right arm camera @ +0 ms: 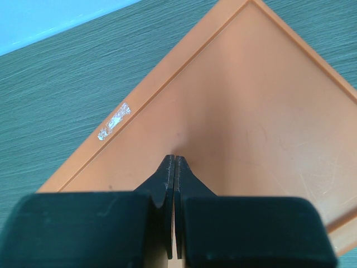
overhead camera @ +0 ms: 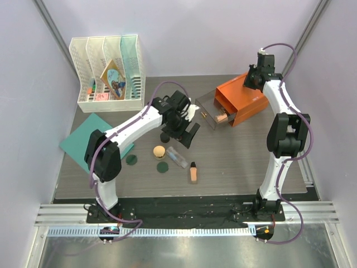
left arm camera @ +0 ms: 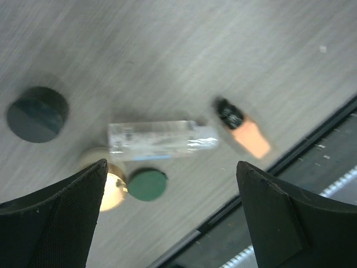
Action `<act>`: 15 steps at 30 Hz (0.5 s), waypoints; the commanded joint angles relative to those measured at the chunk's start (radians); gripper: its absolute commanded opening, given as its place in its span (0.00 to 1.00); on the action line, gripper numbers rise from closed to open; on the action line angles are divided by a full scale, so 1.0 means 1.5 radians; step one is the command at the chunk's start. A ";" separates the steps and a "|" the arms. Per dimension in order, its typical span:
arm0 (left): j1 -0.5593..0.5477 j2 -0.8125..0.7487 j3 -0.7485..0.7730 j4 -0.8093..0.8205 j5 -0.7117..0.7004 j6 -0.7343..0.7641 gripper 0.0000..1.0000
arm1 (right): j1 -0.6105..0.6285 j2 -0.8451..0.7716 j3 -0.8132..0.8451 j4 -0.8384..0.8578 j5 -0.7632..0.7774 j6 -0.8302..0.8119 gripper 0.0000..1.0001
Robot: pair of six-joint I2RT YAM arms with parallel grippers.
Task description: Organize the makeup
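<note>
Left end effector [left arm camera: 172,167] wide open, empty, above bench [left arm camera: 223,56]; clear tube [left arm camera: 162,139] directly beneath, long axis running finger to finger, so wrist turn likely needed; left arm nearer; right end effector [right arm camera: 175,167] shut, empty, well apart over orange drawer box [right arm camera: 251,111].

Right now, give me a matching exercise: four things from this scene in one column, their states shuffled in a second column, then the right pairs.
Column one
1. left gripper
2. right gripper
3. tube
4. drawer

Column two
A. pulled out of the box
B. open, holding nothing
C. lying flat on the table
D. shut

Pairs: 1-B, 2-D, 3-C, 4-A
</note>
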 commanded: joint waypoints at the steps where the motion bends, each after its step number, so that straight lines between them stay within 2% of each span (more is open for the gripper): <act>1: -0.035 0.029 0.065 -0.094 0.089 -0.053 0.94 | 0.024 0.102 -0.062 -0.189 -0.051 0.003 0.01; 7: -0.078 0.061 0.080 -0.128 0.108 -0.052 0.89 | 0.024 0.103 -0.064 -0.190 -0.050 0.003 0.01; 11: -0.096 0.040 0.033 -0.094 0.026 0.015 0.89 | 0.023 0.101 -0.069 -0.189 -0.051 0.003 0.01; 15: -0.096 0.001 -0.056 -0.028 -0.064 0.105 0.92 | 0.023 0.099 -0.071 -0.189 -0.055 0.002 0.01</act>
